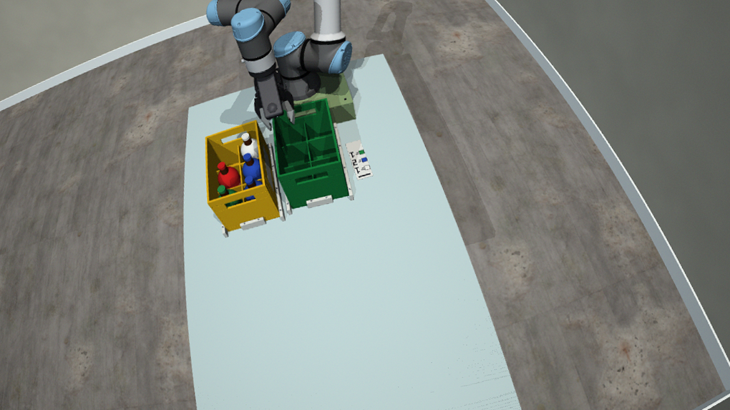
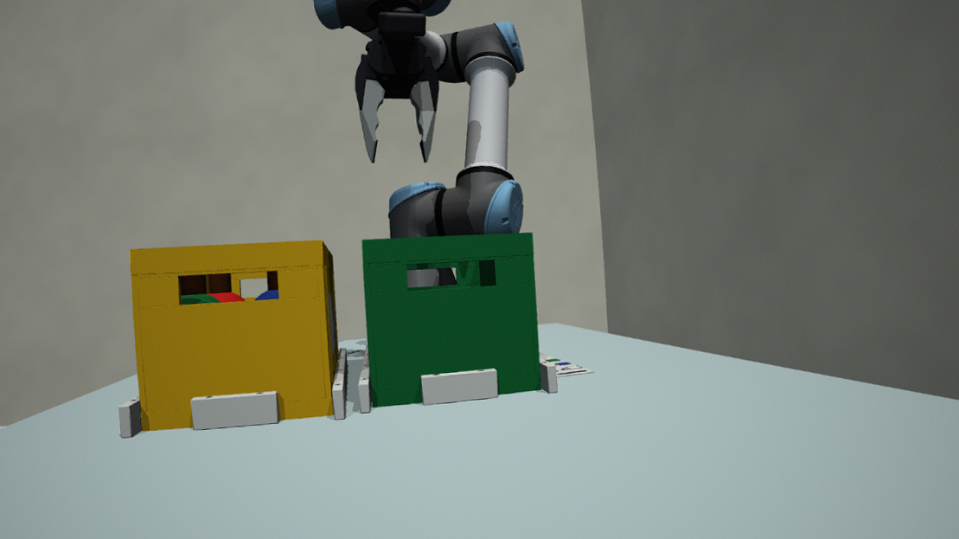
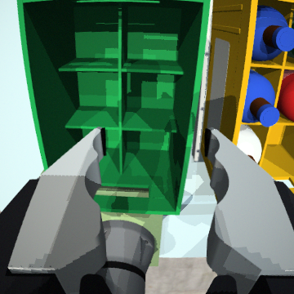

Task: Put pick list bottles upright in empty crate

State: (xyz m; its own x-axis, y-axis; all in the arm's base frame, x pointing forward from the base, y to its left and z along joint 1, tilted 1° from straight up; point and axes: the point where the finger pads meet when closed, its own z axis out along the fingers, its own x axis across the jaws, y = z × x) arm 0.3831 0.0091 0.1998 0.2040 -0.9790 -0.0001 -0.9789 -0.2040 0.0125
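Observation:
The empty green crate (image 1: 308, 152) stands on the table with its dividers bare; it also shows in the wrist view (image 3: 118, 102). Left of it the yellow crate (image 1: 241, 176) holds a white bottle (image 1: 247, 145), two blue bottles (image 1: 250, 170), a red bottle (image 1: 226, 174) and a green bottle (image 1: 222, 191). The pick list (image 1: 359, 159) lies to the right of the green crate. My gripper (image 2: 394, 150) hangs open and empty, high above the far end of the green crate near the gap between the crates. The wrist view (image 3: 153, 140) shows nothing between the fingers.
Grey stops (image 2: 234, 410) sit against the crates' bases. The robot's base (image 1: 316, 75) stands just behind the green crate. Grey walls enclose the floor around the table.

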